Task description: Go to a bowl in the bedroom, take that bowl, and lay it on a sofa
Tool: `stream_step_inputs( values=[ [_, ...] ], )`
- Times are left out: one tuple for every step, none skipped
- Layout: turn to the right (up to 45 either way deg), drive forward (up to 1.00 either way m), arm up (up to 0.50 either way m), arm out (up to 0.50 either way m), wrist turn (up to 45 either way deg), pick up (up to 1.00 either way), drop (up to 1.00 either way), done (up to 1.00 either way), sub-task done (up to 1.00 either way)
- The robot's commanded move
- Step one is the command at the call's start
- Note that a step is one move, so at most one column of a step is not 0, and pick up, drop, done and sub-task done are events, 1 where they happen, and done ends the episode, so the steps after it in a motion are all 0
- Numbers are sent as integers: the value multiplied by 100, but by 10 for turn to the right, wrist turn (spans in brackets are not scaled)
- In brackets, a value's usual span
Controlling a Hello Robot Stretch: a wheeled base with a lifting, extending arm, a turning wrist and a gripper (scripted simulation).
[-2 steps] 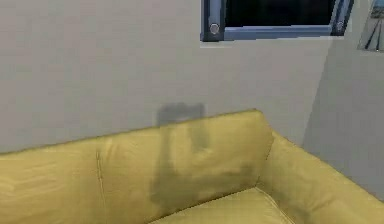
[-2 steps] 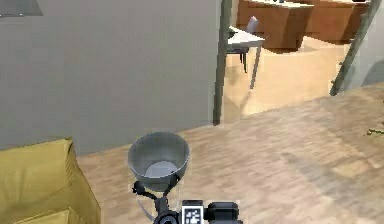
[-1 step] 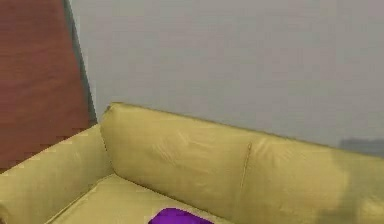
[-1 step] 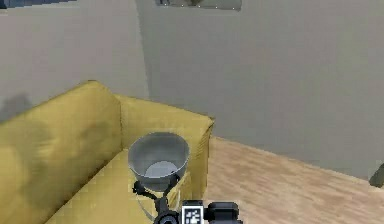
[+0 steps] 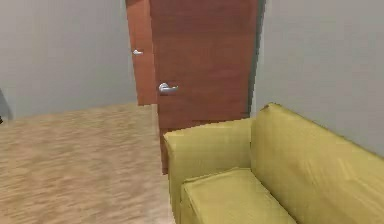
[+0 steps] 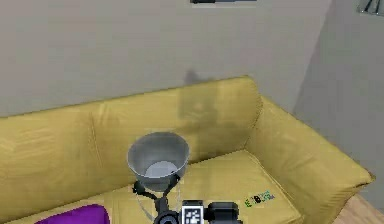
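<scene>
Nearing the end of the job, judging by the arm side view: facing a yellow sofa (image 6: 290, 150), with a grey bowl (image 6: 158, 155) sitting at the far end of the gripper (image 6: 156, 190), in front of the seam between backrest and seat cushion. Counting the fetching of the bowl as done on that evidence, and leaving only the laying down on the seat and the drawing back of the arm. Seeing the bowl hanging clear of the cushion, and so being able to tell that the gripper is holding it. Noting two other things on the seat: a purple thing (image 6: 70, 214) at the lower left and a small dark flat item (image 6: 262, 198) with green specks further right. Seeing, in the forward view, one end of the sofa beside a brown door (image 5: 205, 50) with a metal handle (image 5: 167, 88). Finding no brand, label or writing readable anywhere, the specks on the flat item being too small to make out.
</scene>
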Motion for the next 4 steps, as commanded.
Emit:
stream_step_inputs(
  values=[
    [-180, 0, 0, 0, 0, 0, 0, 0, 0],
    [0, 10, 0, 0, 0, 0, 0, 0, 0],
    [450, 0, 0, 0, 0, 0, 0, 0, 0],
    [450, 0, 0, 0, 0, 0, 0, 0, 0]
  ],
)
